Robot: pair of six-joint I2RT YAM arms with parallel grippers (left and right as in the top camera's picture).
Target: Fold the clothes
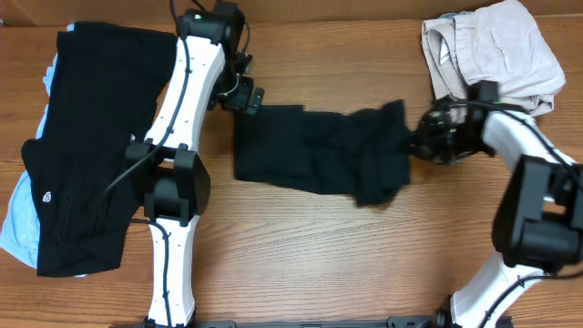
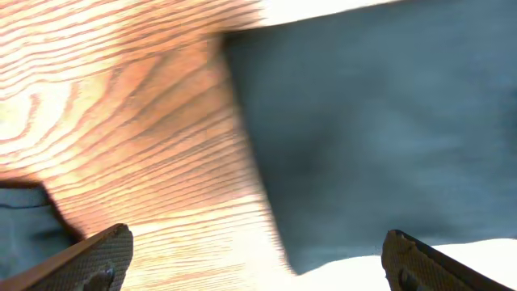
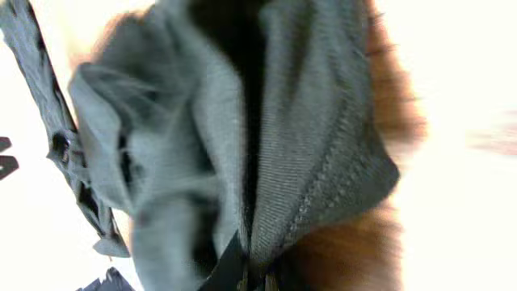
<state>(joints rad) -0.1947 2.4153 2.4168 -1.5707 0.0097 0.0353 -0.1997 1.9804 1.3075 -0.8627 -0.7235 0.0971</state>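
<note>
A black T-shirt [image 1: 314, 153] lies crumpled in the middle of the table. Its right end is bunched and lifted where my right gripper [image 1: 417, 144] is shut on it. In the right wrist view the grey-black cloth [image 3: 242, 137] fills the middle of the frame and runs down into the closed jaws at the bottom edge. My left gripper [image 1: 250, 98] hovers over the shirt's top left corner, open. The left wrist view has its two fingertips [image 2: 97, 255] wide apart above bare wood, with the shirt's edge [image 2: 371, 137] beyond them.
A pile of black shirts [image 1: 86, 146] on a pale blue one [image 1: 18, 223] lies at the left. Beige trousers [image 1: 496, 50] sit at the back right corner, close behind my right arm. The wooden table [image 1: 319, 264] shows at the front.
</note>
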